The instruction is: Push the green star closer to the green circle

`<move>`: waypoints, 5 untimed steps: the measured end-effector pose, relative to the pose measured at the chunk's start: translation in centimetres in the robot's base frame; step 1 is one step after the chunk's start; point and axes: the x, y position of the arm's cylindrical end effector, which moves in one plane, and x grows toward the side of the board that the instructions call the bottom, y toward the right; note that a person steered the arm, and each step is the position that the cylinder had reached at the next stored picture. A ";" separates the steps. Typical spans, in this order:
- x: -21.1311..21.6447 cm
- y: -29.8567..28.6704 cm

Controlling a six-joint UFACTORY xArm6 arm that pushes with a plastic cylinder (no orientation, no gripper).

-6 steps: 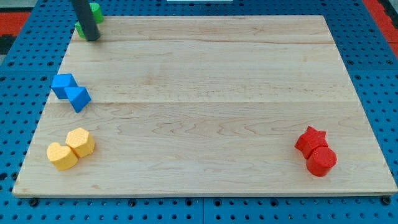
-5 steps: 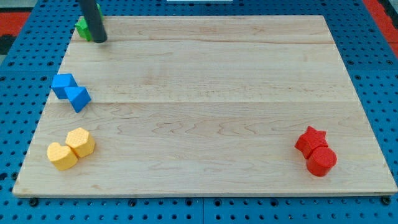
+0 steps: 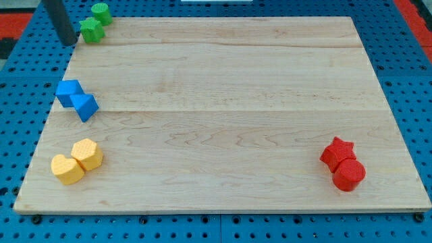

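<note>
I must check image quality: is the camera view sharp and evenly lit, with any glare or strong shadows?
Camera view: light is even and soft, no glare on the wooden board; the green star and green circle look sharp with only faint shadows; my tip is slightly soft-edged.

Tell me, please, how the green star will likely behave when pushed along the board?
The green star looks small and flat-bottomed, so it probably slides, not rolls. Its points may make it turn if my tip hits off-centre. The wooden board looks smooth.
</note>
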 end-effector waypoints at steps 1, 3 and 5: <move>-1.0 0.7; -2.0 4.5; -0.6 5.6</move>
